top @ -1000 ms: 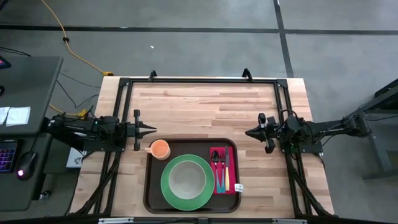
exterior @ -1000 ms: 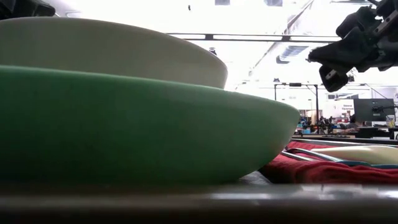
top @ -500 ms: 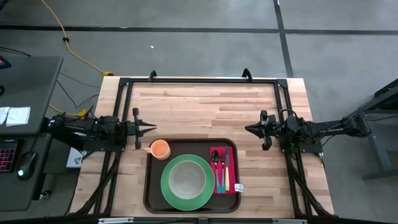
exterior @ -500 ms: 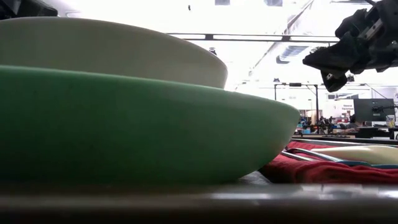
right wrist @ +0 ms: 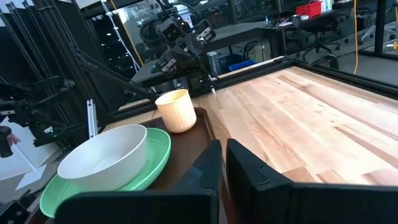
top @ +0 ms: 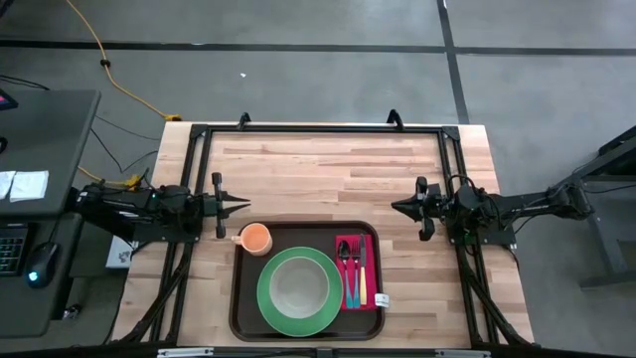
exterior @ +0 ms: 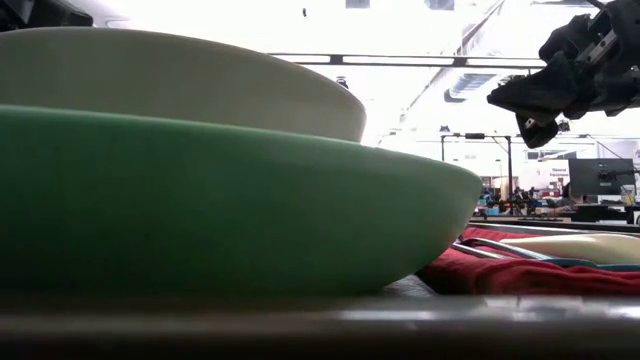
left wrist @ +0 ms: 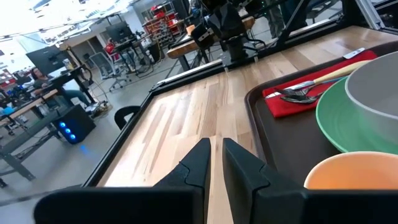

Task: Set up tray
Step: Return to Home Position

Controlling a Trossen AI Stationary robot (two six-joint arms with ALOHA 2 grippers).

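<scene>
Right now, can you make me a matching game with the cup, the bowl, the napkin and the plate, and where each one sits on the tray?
Things:
1. orange cup
2. white bowl
3. red napkin
4. green plate

Places:
A. under the cutlery, at the right side of the tray
B. in the middle of the tray, under the bowl
C. in the tray's corner nearest the left gripper
D. on top of the plate

Pairs: 1-C, 2-D, 3-A, 4-B.

Both arms wait above the bare table, and the right gripper holds nothing.
</scene>
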